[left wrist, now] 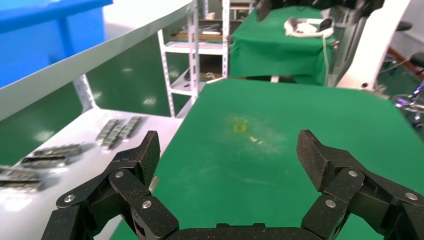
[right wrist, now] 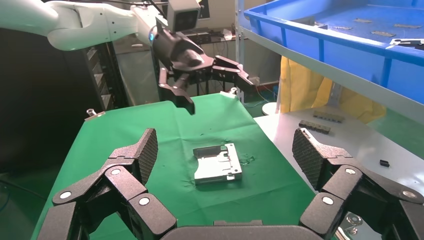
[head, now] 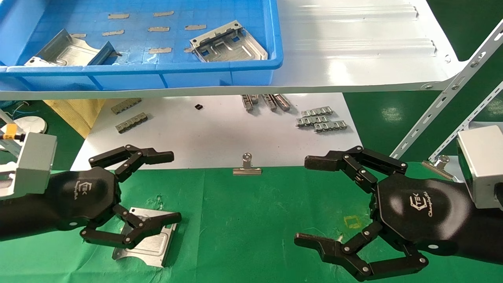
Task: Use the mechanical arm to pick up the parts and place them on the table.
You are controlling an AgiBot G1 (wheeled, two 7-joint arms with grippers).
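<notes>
A silver part (head: 147,239) lies flat on the green table (head: 243,228) at the front left; it also shows in the right wrist view (right wrist: 217,164). My left gripper (head: 177,186) is open and empty, raised above that part and not touching it. In the left wrist view my left gripper (left wrist: 230,150) has only green cloth between its fingers. My right gripper (head: 301,200) is open and empty over the table's right side, as the right wrist view (right wrist: 226,150) also shows. Two more parts (head: 228,41) (head: 68,51) lie in the blue tray (head: 157,70).
The tray stands on a glossy white shelf (head: 353,47) above the table's far edge. Grey chain-like strips (head: 320,120) lie on a white sheet (head: 220,129) beneath it. A binder clip (head: 246,167) holds the cloth's far edge. Slanted shelf braces (head: 444,98) stand at the right.
</notes>
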